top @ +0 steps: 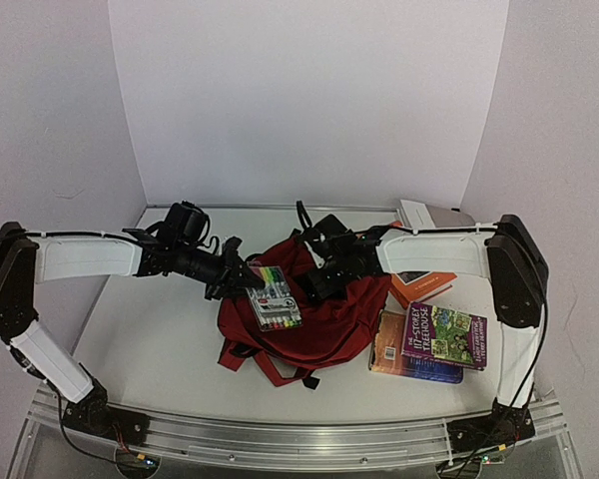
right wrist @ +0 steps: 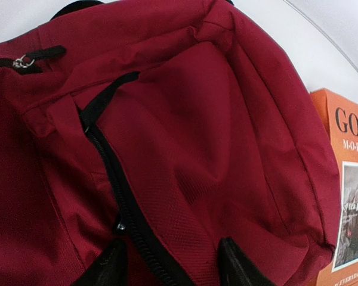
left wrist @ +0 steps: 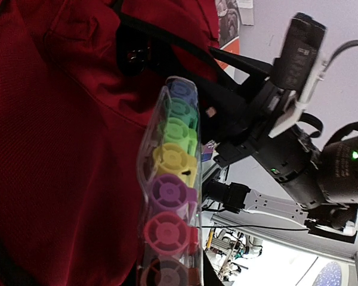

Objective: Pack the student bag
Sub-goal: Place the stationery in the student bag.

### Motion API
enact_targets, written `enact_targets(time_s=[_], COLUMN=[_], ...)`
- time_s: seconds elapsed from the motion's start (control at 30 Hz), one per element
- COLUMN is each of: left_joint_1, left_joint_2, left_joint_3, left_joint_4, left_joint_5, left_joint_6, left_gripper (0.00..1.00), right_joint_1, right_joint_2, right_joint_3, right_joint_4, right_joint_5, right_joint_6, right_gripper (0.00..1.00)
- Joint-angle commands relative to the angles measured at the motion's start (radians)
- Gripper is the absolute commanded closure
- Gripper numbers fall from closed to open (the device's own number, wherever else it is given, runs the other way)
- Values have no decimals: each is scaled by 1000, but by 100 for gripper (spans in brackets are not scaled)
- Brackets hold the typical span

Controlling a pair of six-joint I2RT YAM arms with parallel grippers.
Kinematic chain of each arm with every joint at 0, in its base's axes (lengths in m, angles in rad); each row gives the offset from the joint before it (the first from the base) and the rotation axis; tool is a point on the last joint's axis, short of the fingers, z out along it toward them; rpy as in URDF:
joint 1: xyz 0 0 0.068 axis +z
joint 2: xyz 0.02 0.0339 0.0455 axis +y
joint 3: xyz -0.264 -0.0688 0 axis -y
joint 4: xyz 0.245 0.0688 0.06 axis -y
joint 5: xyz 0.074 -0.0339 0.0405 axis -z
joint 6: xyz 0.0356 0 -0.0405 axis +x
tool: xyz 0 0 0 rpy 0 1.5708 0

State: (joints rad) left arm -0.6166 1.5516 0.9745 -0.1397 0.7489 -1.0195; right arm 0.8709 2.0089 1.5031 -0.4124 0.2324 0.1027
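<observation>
The student bag (top: pixel 324 324) is a dark red backpack lying in the middle of the table, straps toward the near edge. My left gripper (top: pixel 242 277) is shut on a clear pack of coloured markers (top: pixel 276 297), holding it just above the bag's left part. In the left wrist view the marker caps (left wrist: pixel 170 196) face the camera against the red fabric (left wrist: pixel 48 149). My right gripper (right wrist: pixel 170 265) is low on the bag's upper right, its jaws apart, its tips on either side of a fold of fabric and the black zipper (right wrist: pixel 116 196).
To the right of the bag an orange book (top: pixel 424 286) lies flat, and a purple-covered book (top: pixel 444 336) rests on another orange one (top: pixel 387 349). A grey-white object (top: pixel 429 215) sits at the back right. White walls close off three sides.
</observation>
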Motion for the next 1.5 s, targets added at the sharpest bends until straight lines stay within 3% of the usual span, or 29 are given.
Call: enact_targets(time_s=[0.0, 0.1, 0.33, 0.77, 1.13, 1.47], left_joint_1=[-6, -6, -6, -9, -14, -15], left_joint_2=[71, 120, 206, 346, 432, 522], left_joint_3=[44, 44, 35, 100, 165, 274], left_joint_4=[86, 89, 180, 254, 217, 220], left_joint_5=[44, 58, 99, 171, 201, 141], left_joint_6=[-40, -32, -53, -76, -21, 8], left_gripper=[100, 100, 100, 100, 100, 100], right_joint_1=[2, 3, 6, 28, 30, 57], right_joint_2=[-14, -70, -162, -177, -177, -190], right_joint_3=[54, 18, -75, -121, -115, -167], right_joint_4=[49, 99, 182, 224, 235, 281], right_joint_5=[-75, -125, -211, -220, -225, -271], right_joint_6=[40, 104, 191, 239, 256, 302], right_gripper=[86, 100, 100, 100, 100, 100])
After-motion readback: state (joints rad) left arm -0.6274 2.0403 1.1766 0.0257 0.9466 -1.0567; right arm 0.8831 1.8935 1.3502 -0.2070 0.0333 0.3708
